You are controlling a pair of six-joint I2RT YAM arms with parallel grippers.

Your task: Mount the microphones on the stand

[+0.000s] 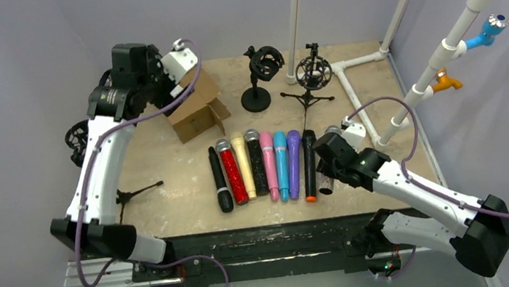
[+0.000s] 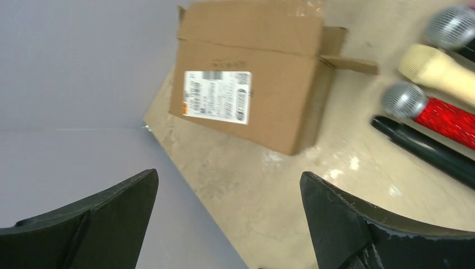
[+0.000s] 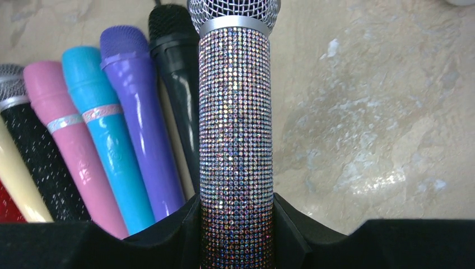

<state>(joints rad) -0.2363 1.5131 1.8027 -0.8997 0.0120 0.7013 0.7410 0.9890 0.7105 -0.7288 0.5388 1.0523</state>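
Base of the silver microphone (image 3: 235,112) hides inside the clamped right hand (image 3: 236,213) (left hand (image 2: 228,185) gapes empty).

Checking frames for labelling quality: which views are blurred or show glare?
Left wrist: soft, the cardboard box label smeared, microphone heads fuzzy. Right wrist: sharp on the glittery silver microphone, pale glare patches on the table. Top external: crisp, evenly lit, faint shadows.

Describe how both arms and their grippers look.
The left arm and right arm both have white link shells, black joints and a loose lilac cable alongside. The left gripper and right gripper have broad matte black fingers.
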